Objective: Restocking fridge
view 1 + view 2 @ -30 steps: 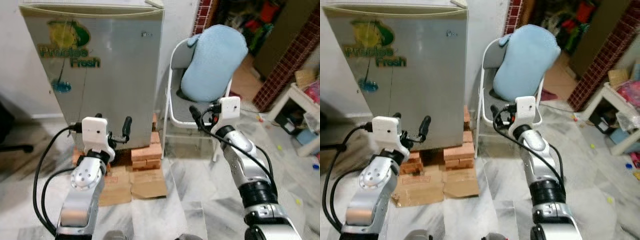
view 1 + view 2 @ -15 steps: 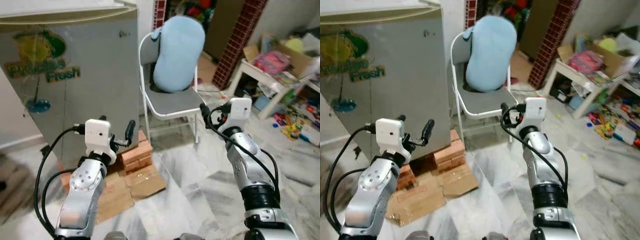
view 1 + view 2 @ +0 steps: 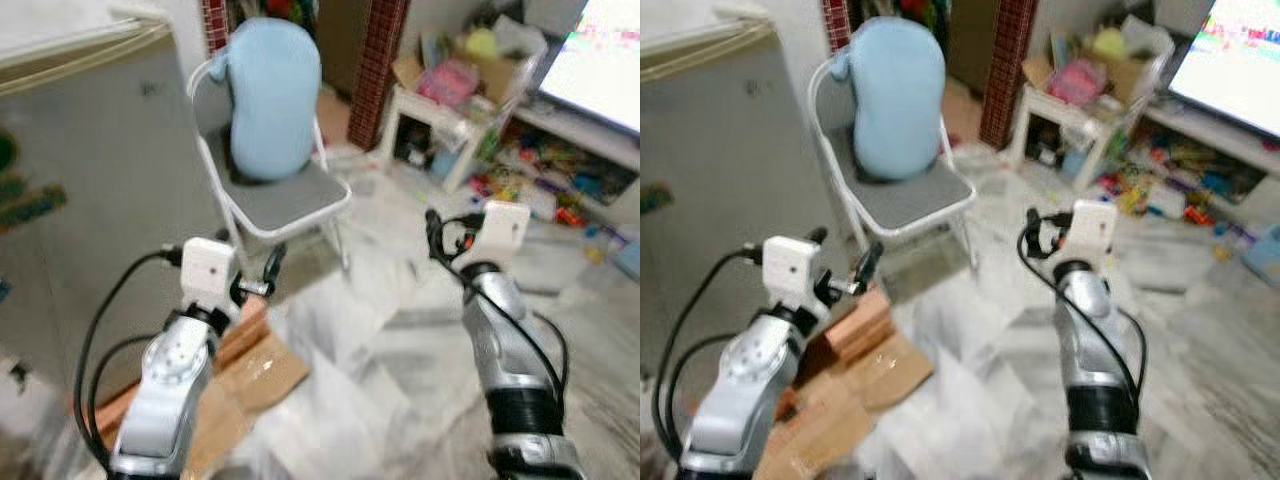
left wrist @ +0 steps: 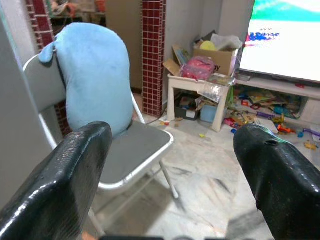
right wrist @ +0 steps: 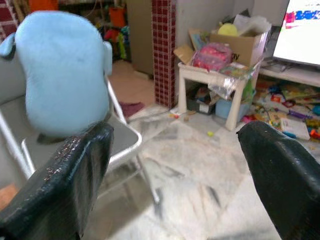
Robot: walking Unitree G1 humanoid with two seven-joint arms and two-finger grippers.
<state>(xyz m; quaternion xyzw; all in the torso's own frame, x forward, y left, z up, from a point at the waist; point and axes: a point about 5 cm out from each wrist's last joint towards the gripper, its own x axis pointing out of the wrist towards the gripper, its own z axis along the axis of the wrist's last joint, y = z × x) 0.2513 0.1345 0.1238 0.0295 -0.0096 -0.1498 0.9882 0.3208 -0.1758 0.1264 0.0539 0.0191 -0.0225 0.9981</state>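
Right now, blurred head views, so details are soft.
Left tool (image 4: 170,165): raised in front of the robot at chest height, 2 black fingers spread wide, nothing between them; it points toward the chair seat.
Right tool (image 5: 175,170): raised on the robot's right, fingers likewise parted and empty, aimed over the bare marble floor (image 3: 400,360).
Cardboard (image 3: 255,375): flattened sheet lying on the floor just below the left arm, beside the fridge's base.
Bricks (image 3: 855,325): orange-brown stack under the fridge's near corner, touching the cardboard.
Fridge (image 3: 90,180): grey, door shut, standing at the robot's left, raised on the bricks; a green label shows faintly on its front.
Chair (image 3: 285,200): white metal folding frame with grey seat, just beside the fridge on its right.
Blue cushion (image 4: 92,75): pale blue, upright on the chair seat, leaning on the backrest.
Brick pillar (image 4: 152,55): red tiled, behind the chair.
Small white worktop (image 5: 215,82): beyond the pillar, carrying a cardboard box and a pink bundle; clutter sits beneath and around it.
Screen (image 3: 1240,65): bright, far right.
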